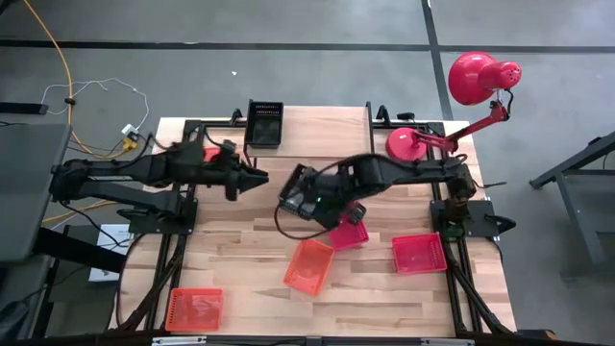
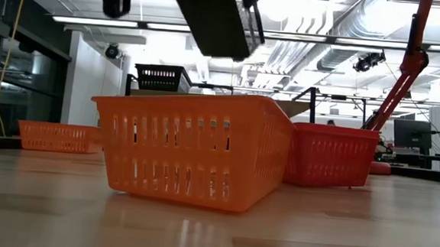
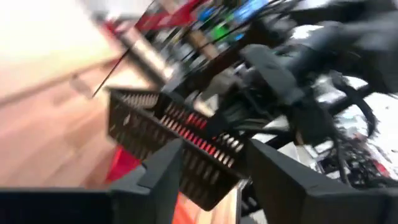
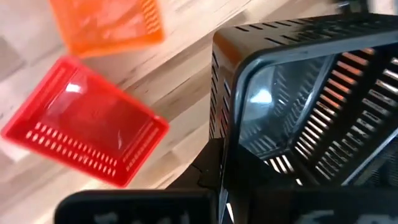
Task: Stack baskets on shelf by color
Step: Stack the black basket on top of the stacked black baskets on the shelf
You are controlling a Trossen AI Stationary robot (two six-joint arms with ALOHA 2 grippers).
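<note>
Nearest basket: orange basket (image 2: 192,148) fills my low view, sitting upright on the worktop (image 1: 250,288); from above it lies tilted, near the middle front (image 1: 309,266).
Behind it: red basket (image 2: 329,155) just beside the orange one in the low view; from above it sits touching or nearly touching the orange one's far corner (image 1: 349,234); I can't tell which.
Right end effector: (image 1: 309,197) over the middle of the worktop, closed on a black basket (image 1: 301,195), fingers clamped on its rim in the right wrist view (image 4: 298,118). Basket is held off the surface and tilted; it hangs high in the low view (image 2: 215,16).
Left end effector: (image 1: 258,180) reaching in from the left, its tip just beside the held black basket. In the left wrist view the two fingers (image 3: 283,183) stand apart with the basket's mesh wall (image 3: 168,134) just past them; I see nothing gripped.
Second black basket: (image 1: 264,123) at the back edge, on the shelf (image 2: 206,93) as best I can read it in the low view.
Other red basket: (image 1: 419,253) front right, flat on the worktop.
Other orange basket: (image 1: 195,309) front left corner, well apart from the rest.
Red desk lamp: (image 1: 480,77) back right, base (image 1: 408,144) on the worktop corner.
</note>
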